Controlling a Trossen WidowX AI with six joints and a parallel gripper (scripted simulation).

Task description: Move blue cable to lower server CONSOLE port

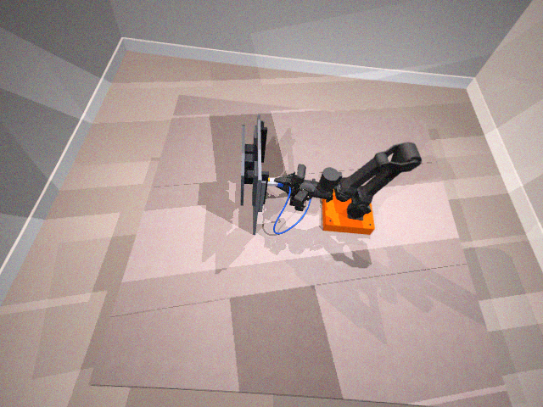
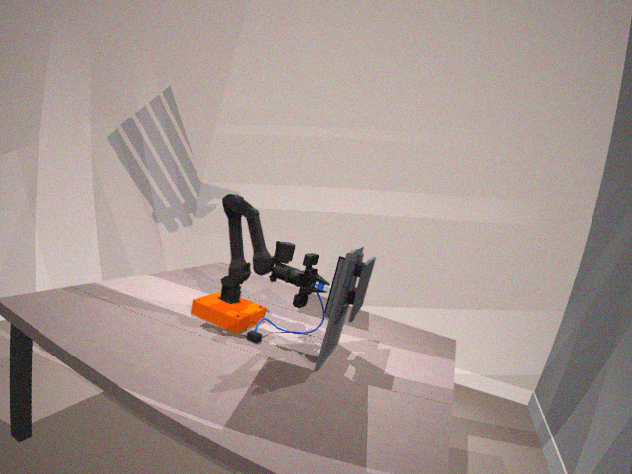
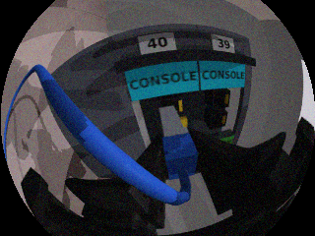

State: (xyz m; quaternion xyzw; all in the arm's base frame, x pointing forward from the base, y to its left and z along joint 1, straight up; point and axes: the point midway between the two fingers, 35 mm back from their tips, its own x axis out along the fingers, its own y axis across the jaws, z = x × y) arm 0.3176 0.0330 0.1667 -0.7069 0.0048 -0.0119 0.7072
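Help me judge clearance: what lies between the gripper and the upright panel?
The pale nose of the blue plug, pointing at the panel; top and wrist views show it.

This looks like a robot test corner in a lab. The landmark is a dull pinkish-brown rectangular table [image 1: 285, 342] [image 2: 153, 367] on a straight black leg [image 2: 20, 382]. On it stands a jointed matte-black robot arm [image 1: 372, 170] [image 2: 235, 245], fixed to a bright orange block-shaped base [image 1: 346, 225] [image 2: 224, 312]. Also above the tabletop rises an upright dark grey panel assembly [image 1: 259, 192] [image 2: 339, 311] [image 3: 118, 54] with teal rectangular CONSOLE labels [image 3: 163, 80] and white number tags, 40 and 39. Plain pale walls [image 2: 408, 102] with light skirting surround the table.
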